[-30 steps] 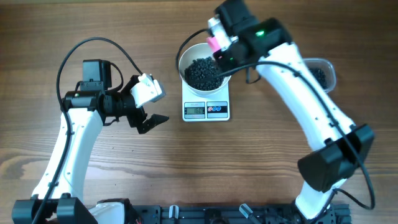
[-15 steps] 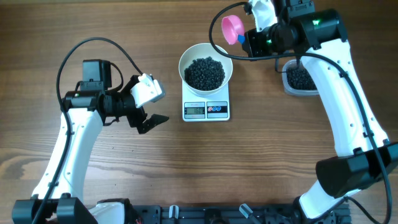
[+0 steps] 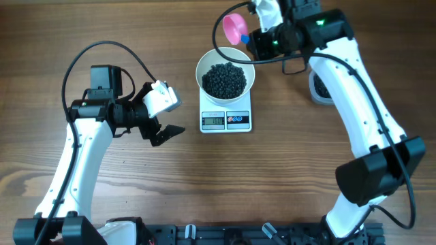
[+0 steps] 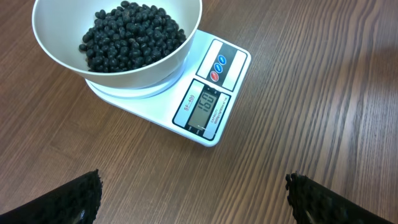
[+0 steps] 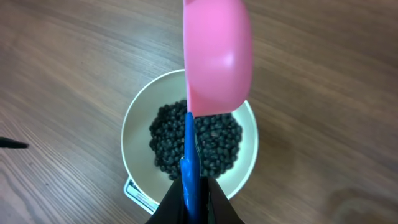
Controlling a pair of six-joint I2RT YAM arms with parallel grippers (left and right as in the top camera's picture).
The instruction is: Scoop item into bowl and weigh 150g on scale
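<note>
While the right tool (image 5: 191, 202) is clamped on the pink scoop (image 5: 217, 56) just behind the bowl (image 3: 199, 71), the item (image 3: 225, 79) lies heaped in that bowl on the scale (image 3: 245, 109); the left tool (image 3: 167, 117), fingers apart, hangs farther off to the bowl's left.

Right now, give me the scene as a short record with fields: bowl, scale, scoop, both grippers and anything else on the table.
bowl: white, sits on the scale, holds a heap of black beads
scale display: shows digits, too blurry to read with certainty
scoop: pink with a blue handle, looks empty, held just past the bowl's far rim
right gripper: shut on the scoop's handle
left gripper: open, empty, left of the scale
tub: clear, mostly hidden behind the right arm
</note>
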